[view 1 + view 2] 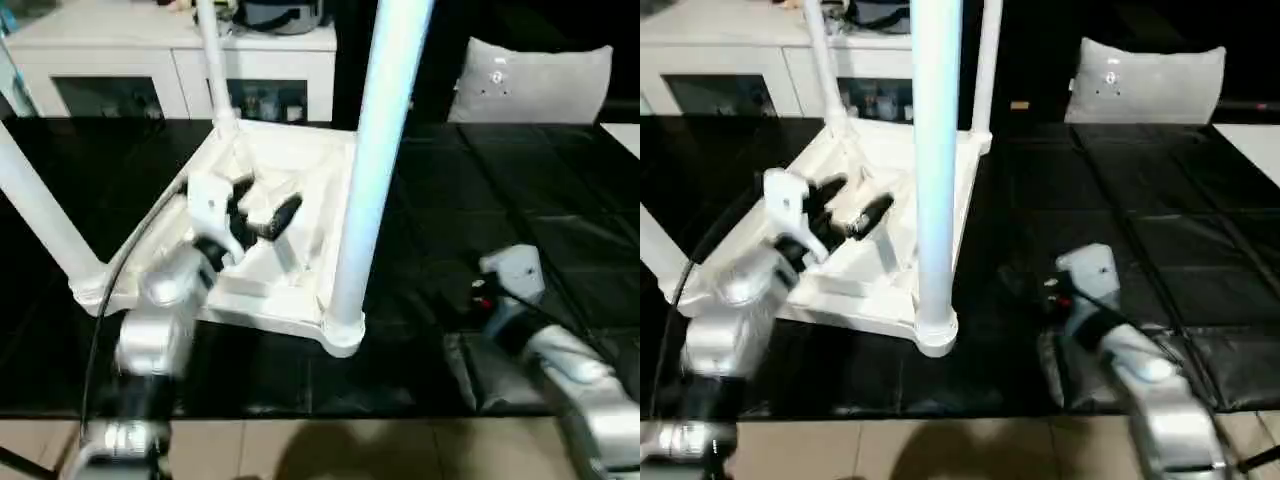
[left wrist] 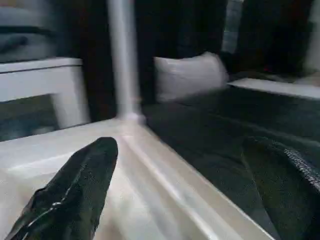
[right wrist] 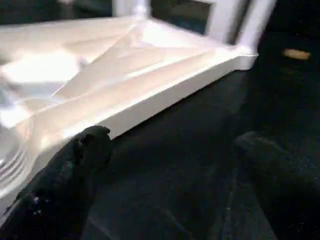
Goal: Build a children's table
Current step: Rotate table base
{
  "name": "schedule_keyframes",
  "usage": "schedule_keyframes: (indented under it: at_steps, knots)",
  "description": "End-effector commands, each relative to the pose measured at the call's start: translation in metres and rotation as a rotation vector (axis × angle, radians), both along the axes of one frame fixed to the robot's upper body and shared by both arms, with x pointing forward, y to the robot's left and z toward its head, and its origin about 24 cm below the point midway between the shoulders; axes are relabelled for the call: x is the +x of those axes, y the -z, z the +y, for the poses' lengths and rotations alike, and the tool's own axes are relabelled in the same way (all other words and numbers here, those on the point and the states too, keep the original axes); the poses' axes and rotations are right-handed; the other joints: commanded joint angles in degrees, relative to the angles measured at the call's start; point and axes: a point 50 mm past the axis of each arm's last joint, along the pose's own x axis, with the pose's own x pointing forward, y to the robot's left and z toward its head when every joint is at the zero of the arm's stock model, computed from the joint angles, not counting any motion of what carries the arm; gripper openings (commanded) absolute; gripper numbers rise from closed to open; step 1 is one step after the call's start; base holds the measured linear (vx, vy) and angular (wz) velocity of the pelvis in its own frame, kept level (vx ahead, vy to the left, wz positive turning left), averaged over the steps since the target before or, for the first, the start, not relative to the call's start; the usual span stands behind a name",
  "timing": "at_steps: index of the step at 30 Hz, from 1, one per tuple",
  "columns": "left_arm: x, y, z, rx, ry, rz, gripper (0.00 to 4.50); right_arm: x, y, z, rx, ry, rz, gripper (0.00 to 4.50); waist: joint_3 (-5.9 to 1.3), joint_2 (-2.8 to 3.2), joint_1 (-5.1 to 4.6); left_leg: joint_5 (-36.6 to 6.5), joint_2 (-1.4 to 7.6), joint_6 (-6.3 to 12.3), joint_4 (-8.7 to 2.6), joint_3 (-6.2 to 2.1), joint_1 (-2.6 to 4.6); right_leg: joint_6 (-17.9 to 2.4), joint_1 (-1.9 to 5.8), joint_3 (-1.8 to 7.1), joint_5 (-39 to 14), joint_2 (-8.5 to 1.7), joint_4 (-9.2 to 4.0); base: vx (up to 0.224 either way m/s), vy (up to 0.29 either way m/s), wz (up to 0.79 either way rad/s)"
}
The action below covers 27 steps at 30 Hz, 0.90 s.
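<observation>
While inverted, table top (image 1: 270, 270) carries upright legs (image 1: 385, 150).

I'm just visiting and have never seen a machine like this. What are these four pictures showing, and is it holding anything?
This is a humanoid robot putting together a children's table. The two wide pictures come from cameras on its head, looking down over its silver arms. The other two come from cameras on its wrists, looking along each gripper's black fingers.

On the black-covered work table lies the white tabletop, upside down, with white legs standing up from its corner sockets. Behind it are a white cabinet and a grey cushion.

The left gripper hangs over the ribbed underside of the tabletop, jaws open, holding nothing. The right gripper is low beside the tabletop's edge, over the black cover, jaws also open and empty.
</observation>
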Motion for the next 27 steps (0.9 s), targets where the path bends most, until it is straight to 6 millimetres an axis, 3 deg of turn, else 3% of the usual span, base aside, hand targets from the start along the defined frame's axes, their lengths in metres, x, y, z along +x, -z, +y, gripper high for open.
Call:
schedule_keyframes:
  at_steps: [1,2,4,6,8,11,12,14,17,18,20,23,26,27]
  knots:
    - [-0.002,0.001,-0.005,0.087,0.15,0.016,4.44,0.002,-0.007,-0.001,-0.021,-0.072,-0.021,4.5,-3.13,-0.07,0.19,-4.7,4.6,2.98,-5.5,-1.3,-0.28,-13.08,1.93,3.03,-0.73,-5.34,-4.08,0.0,0.0,0.0]
    - [0.002,-0.002,-0.003,0.141,0.162,-0.006,4.44,0.003,-0.01,-0.005,-0.036,-0.09,-0.023,4.5,-3.14,-0.7,0.13,-3.56,4.56,3.81,-5.39,-1.1,-0.34,-13.4,1.96,3.0,0.72,-5.31,-4.15,0.0,0.0,0.0]
    - [0.011,-0.006,-0.001,0.147,0.127,-0.039,4.44,0.006,-0.011,-0.01,-0.046,-0.084,-0.029,4.5,-3.58,-0.44,0.56,0.16,4.26,6.1,-4.79,-0.91,-0.42,-14.63,2.2,2.82,4.69,-5.47,-3.75,0.0,0.0,0.0]
    - [0.017,-0.008,0.0,0.149,0.113,-0.039,4.44,0.008,-0.012,-0.012,-0.056,-0.092,-0.029,4.5,-4.13,-0.29,0.85,3.75,4.18,7.15,-4.31,-0.97,-0.64,-15.45,2.36,2.74,10.19,-5.44,-3.02,0.0,0.0,0.0]
    - [0.017,-0.009,0.0,0.141,0.157,-0.012,4.44,0.009,-0.013,-0.012,-0.062,-0.114,-0.027,4.5,-4.04,-0.17,0.98,4.41,4.37,8.21,-4.29,-0.97,-0.76,-16.44,2.12,2.56,12.02,-5.47,-2.88,0.0,0.0,0.0]
    - [0.016,-0.007,0.001,0.177,0.233,0.006,4.44,0.008,-0.012,-0.012,-0.081,-0.153,-0.022,4.5,-4.08,-0.23,1.16,3.95,4.68,9.03,-4.28,-0.95,-0.88,-17.14,2.03,2.51,10.9,-5.61,-2.76,0.0,0.0,0.0]
    - [0.019,-0.008,0.002,0.179,0.212,0.008,4.44,0.008,-0.011,-0.013,-0.098,-0.162,-0.022,4.5,-3.93,-0.25,1.12,3.09,4.6,9.2,-4.28,-0.82,-0.85,-17.33,1.83,2.42,9.76,-5.46,-2.92,0.0,0.0,0.0]
    - [0.031,-0.015,0.0,0.125,0.094,-0.047,4.44,0.009,-0.01,-0.014,-0.097,-0.155,-0.023,4.5,-3.77,-0.83,1.08,1.35,4.73,8.93,-4.47,-0.75,-0.85,-17.43,1.92,2.4,6.93,-5.55,-3.25,0.0,0.0,0.0]
    - [0.038,-0.016,-0.002,0.097,0.046,-0.052,4.44,0.011,-0.008,-0.014,-0.094,-0.15,-0.019,4.5,-3.66,-0.68,1.35,-0.2,4.82,8.13,-4.6,-0.82,-0.82,-17.27,2.0,2.39,4.19,-5.68,-3.61,0.0,0.0,0.0]
    - [0.04,-0.016,-0.003,0.093,0.037,-0.058,4.44,0.011,-0.008,-0.015,-0.097,-0.15,-0.02,4.5,-3.63,-0.38,1.49,-0.74,4.85,7.8,-4.66,-0.85,-0.76,-16.85,1.84,2.38,3.61,-5.61,-3.71,0.0,0.0,0.0]
    - [0.045,-0.017,-0.003,0.073,-0.019,-0.058,4.44,0.012,-0.008,-0.014,-0.103,-0.15,-0.027,4.5,-3.56,-0.54,1.53,-1.28,4.78,7.37,-4.72,-0.77,-0.86,-16.51,1.88,2.44,3.41,-5.54,-3.68,0.0,0.0,0.0]
    - [0.063,-0.025,0.004,-0.122,-0.333,-0.029,4.44,0.011,-0.004,-0.011,-0.09,-0.136,-0.016,4.5,-3.74,-0.78,1.49,-1.04,4.48,7.3,-4.37,-0.73,-0.91,-16.78,2.02,2.34,4.38,-5.48,-3.68,0.0,0.0,0.0]
    - [0.066,-0.024,0.004,-0.205,-0.402,-0.027,4.44,0.009,-0.002,-0.007,-0.073,-0.136,-0.011,4.5,-3.66,-1.34,1.77,-0.18,4.43,7.88,-4.51,-0.7,-1.08,-16.11,2.14,2.42,3.42,-5.54,-3.92,0.0,0.0,0.0]
    - [0.067,-0.024,0.004,-0.226,-0.44,-0.028,4.44,0.009,-0.002,-0.006,-0.064,-0.132,-0.01,4.5,-3.69,-1.17,1.77,-0.06,4.51,8.14,-4.41,-0.75,-1.02,-16.02,1.99,2.4,3.65,-5.46,-3.88,0.0,0.0,0.0]
